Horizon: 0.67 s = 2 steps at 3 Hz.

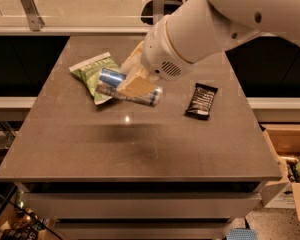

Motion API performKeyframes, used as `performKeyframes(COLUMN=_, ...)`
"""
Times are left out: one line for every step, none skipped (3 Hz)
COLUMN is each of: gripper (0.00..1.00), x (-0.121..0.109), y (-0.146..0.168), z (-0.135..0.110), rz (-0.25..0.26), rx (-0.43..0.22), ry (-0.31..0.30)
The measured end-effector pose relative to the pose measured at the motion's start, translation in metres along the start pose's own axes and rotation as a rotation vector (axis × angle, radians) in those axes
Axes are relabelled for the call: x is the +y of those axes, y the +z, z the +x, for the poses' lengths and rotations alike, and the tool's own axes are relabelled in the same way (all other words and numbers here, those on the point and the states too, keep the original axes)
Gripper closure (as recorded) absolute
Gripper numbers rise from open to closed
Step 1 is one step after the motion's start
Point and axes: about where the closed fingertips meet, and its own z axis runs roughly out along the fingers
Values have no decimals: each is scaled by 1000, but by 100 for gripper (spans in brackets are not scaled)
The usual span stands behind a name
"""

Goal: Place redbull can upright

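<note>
Okay | gripper (136,87) clamped round slim blue-silver redbull can (108,79), sideways | tip it end-down onto grey tabletop (140,151), release late

gripper (136,85) around redbull can (108,78), chip bag (89,68) left, snack bar (201,101) right
</note>
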Motion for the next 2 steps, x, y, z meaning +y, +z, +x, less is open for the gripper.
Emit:
performKeyframes(gripper=100, x=0, y=0, z=0, rz=0, rx=1, ry=0)
performKeyframes(gripper=100, x=5, y=-5, z=-8, rz=-21, rx=-77, ry=-25)
